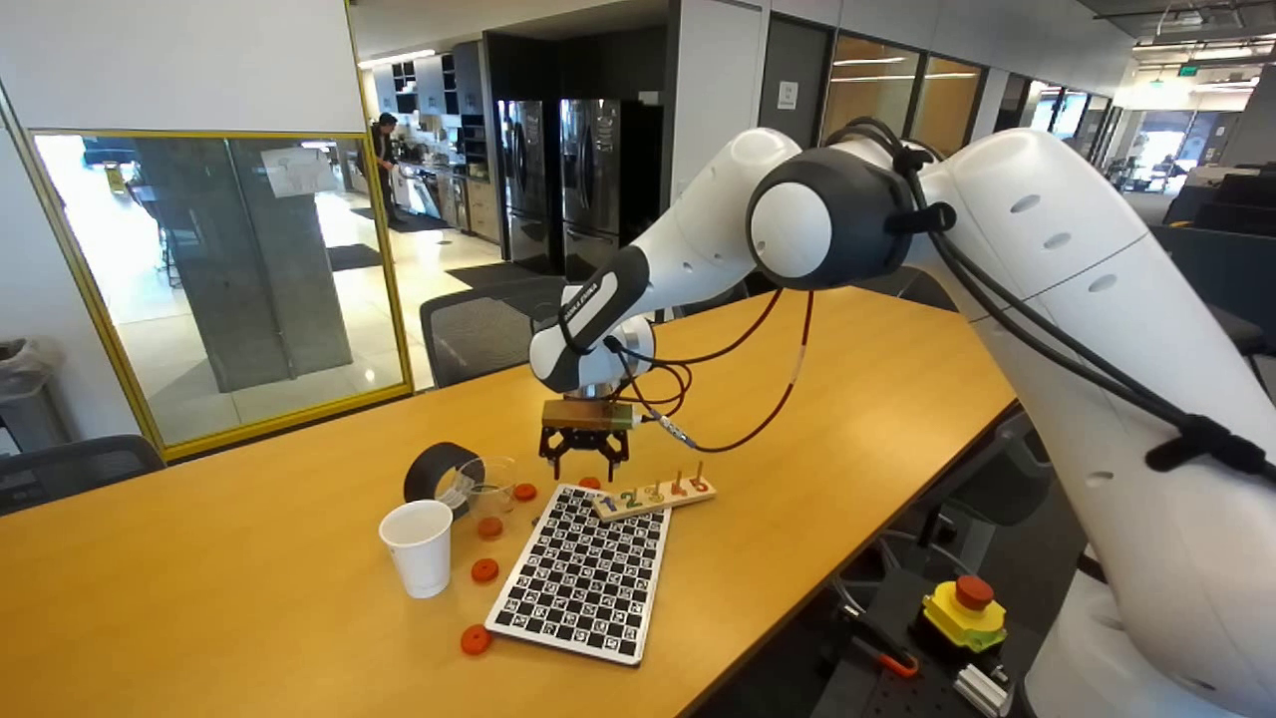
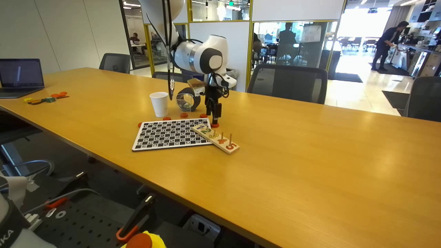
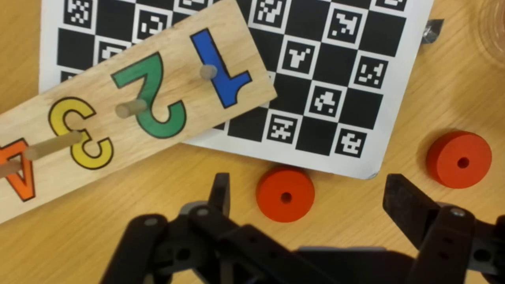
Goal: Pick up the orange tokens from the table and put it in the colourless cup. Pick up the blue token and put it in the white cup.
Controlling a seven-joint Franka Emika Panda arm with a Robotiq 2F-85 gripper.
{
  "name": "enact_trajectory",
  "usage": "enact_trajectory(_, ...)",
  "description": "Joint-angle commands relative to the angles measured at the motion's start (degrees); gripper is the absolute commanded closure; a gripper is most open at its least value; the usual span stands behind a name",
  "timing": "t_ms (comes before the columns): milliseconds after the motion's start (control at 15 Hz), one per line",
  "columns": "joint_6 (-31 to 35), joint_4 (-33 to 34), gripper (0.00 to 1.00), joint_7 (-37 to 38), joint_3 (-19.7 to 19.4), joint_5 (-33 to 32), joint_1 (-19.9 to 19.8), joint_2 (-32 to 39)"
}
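Note:
Several orange tokens lie on the table (image 1: 797,399). In the wrist view one orange token (image 3: 285,194) lies at the checkered board's edge, between the open fingers of my gripper (image 3: 308,177), nearer the left finger and untouched. A further orange token (image 3: 459,159) lies right of the fingers. In both exterior views the gripper (image 1: 585,473) (image 2: 214,121) is low over the far end of the board. The colourless cup (image 1: 490,491) stands near the tokens, and it shows in part in the wrist view (image 3: 498,33). The white cup (image 1: 419,550) (image 2: 159,105) stands upright. No blue token is in view.
The black-and-white checkered board (image 1: 588,573) lies beside the tokens. A wooden numbered peg board (image 1: 655,497) (image 3: 158,98) rests across its corner, pegs up. A black ring (image 1: 436,473) stands beside the colourless cup. A laptop (image 2: 20,77) and small tools (image 2: 43,100) lie farther along the table.

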Motion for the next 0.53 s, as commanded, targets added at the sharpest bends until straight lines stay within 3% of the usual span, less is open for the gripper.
enact_trajectory(0,0.0,3.0,0.00,0.6,-1.0,0.4,0.5,2.3)
enact_trajectory(467,-0.2,5.1,0.00,-0.2,-1.2,0.6,-0.1,4.5)
